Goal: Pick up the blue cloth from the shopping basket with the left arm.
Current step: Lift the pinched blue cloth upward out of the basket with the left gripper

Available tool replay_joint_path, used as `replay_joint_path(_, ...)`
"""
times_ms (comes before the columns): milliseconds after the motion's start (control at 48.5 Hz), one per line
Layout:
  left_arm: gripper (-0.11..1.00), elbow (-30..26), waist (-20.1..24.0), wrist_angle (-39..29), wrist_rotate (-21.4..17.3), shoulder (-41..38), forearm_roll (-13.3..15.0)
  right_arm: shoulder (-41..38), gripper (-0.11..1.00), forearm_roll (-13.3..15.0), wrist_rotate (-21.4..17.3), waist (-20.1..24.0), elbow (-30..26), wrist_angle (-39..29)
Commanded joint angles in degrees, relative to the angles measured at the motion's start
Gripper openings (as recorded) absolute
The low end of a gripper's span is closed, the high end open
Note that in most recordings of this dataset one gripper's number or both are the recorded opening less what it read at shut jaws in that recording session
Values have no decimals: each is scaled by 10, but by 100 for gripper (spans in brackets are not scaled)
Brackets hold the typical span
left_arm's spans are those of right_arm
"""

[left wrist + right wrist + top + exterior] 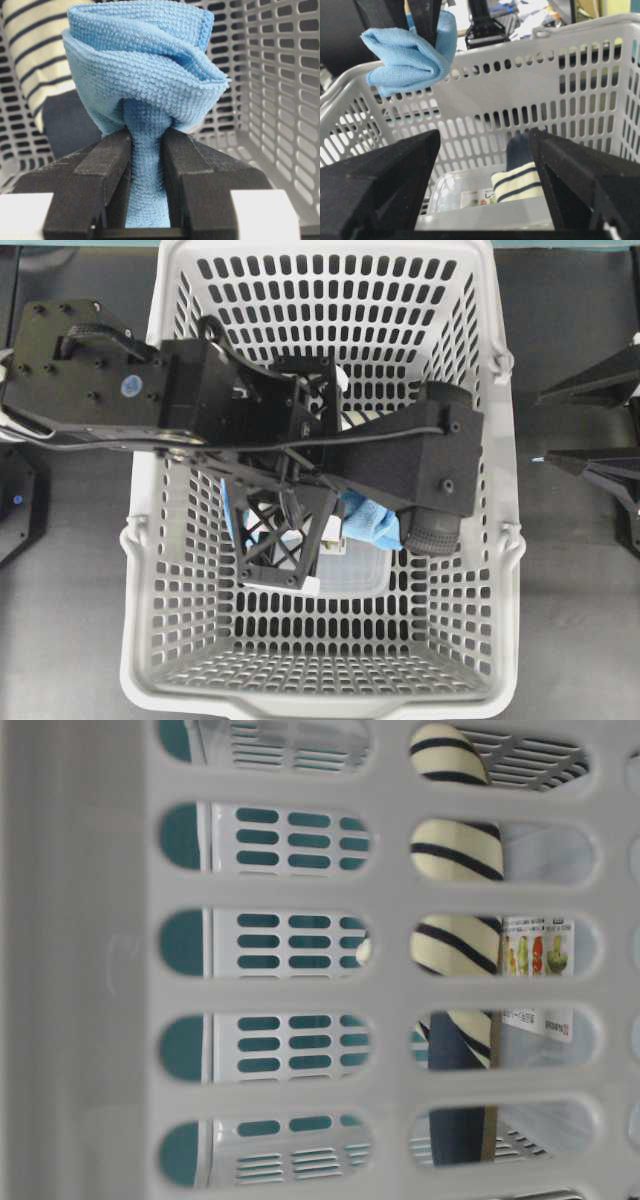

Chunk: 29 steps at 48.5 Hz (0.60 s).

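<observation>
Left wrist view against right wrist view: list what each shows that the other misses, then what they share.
Only the left wrist view shows a close-up of the left gripper with its fingers pinching the blue cloth at its gathered middle. Only the right wrist view shows the right gripper open with nothing between its fingers, the cloth hanging at about the height of the shopping basket rim, and a clear container on the basket floor. Both show the cloth, the striped fabric bundle and the slotted basket walls.

Striped bundle [455,850] behind basket wall [390,990]
</observation>
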<state>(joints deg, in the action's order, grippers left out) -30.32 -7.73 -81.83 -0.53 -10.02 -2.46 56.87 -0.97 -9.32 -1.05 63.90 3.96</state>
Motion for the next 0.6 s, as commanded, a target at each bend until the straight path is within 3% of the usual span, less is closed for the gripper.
replay_joint_path(0,17,-13,1,1,0,9,-1,-4,70,1,-1,-1,-5,5)
replay_joint_path(577,17,-3,-7,4,0,26,-1,-4,70,1,-2,-1,-5,6)
